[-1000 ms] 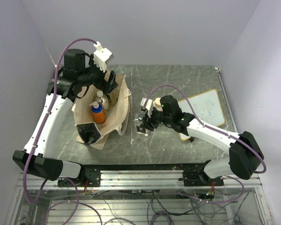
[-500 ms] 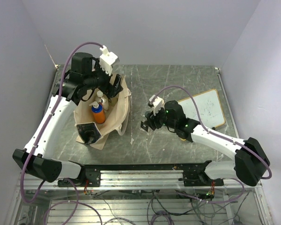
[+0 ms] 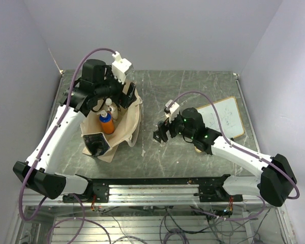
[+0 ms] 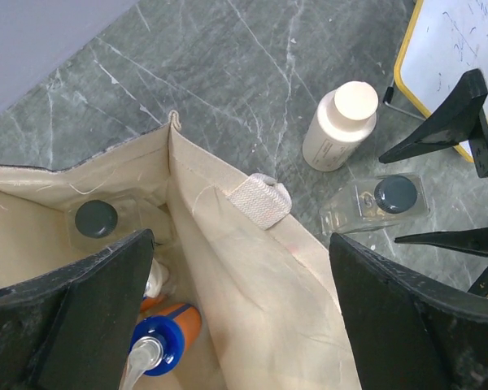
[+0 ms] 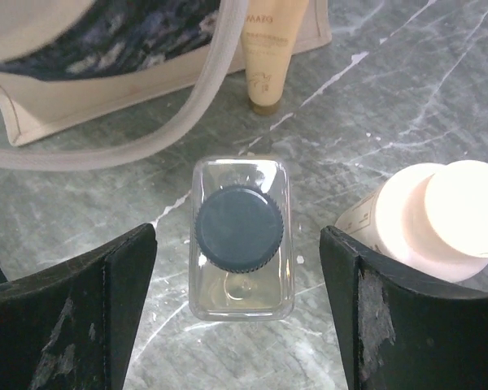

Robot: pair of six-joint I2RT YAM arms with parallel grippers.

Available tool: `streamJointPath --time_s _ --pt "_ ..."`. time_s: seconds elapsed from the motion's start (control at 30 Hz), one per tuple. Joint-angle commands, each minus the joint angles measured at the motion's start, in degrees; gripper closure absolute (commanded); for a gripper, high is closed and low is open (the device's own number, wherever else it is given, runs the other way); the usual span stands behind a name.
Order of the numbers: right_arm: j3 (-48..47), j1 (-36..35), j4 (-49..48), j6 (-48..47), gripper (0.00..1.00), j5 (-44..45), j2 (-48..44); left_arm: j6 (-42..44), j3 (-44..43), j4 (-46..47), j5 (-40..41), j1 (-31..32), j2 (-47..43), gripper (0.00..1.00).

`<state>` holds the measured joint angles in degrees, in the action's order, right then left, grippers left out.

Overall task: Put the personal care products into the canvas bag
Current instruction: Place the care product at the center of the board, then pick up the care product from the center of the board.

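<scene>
The canvas bag (image 3: 123,127) stands open on the left, its dark print (image 5: 106,45) facing the near edge. Inside it are a blue-and-orange bottle (image 4: 167,337), a clear dark-capped bottle (image 4: 96,219) and a white-capped bottle (image 3: 109,104). My left gripper (image 4: 242,240) hangs open above the bag's far wall, holding nothing. On the table beside the bag, a second clear dark-capped bottle (image 5: 240,236) stands between the open jaws of my right gripper (image 5: 237,244), with a gap on each side. A cream wide-lidded bottle (image 5: 431,219) stands just to its right.
A cream tube (image 5: 268,57) lies on the table against the bag's base, behind a loose strap handle (image 5: 146,146). The wood-framed whiteboard (image 3: 221,118) lies at the right, partly under the right arm. Walls close in the table at the back and both sides.
The right gripper's jaws have spread wider and that arm has swung slightly toward the near edge. The left gripper has shifted a little right over the bag's rim.
</scene>
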<state>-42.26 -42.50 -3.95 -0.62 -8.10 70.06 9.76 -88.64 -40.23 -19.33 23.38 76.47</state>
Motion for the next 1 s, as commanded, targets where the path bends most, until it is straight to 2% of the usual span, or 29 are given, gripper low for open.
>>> streamJointPath --time_s 0.0,0.13,0.3,0.67,0.97 --pt "-5.5 -0.1 2.3 1.7 0.18 2.9 -3.3 -2.3 -0.4 1.4 4.1 2.4 -1.7 0.0" --pt "-11.3 2.7 7.7 2.3 0.16 5.7 -5.4 -4.2 0.1 1.5 7.1 5.7 -2.3 0.0" --pt "-18.1 11.6 11.5 4.5 0.12 7.5 -4.5 -5.6 1.2 2.0 12.2 10.6 -1.7 0.0" --pt "-19.1 25.7 11.7 8.8 0.09 10.7 -4.9 -12.9 1.3 1.9 26.3 29.5 6.0 0.01" --pt "-17.2 30.1 11.6 9.3 0.09 10.4 -8.2 -20.5 0.6 2.2 30.3 31.5 13.2 0.0"
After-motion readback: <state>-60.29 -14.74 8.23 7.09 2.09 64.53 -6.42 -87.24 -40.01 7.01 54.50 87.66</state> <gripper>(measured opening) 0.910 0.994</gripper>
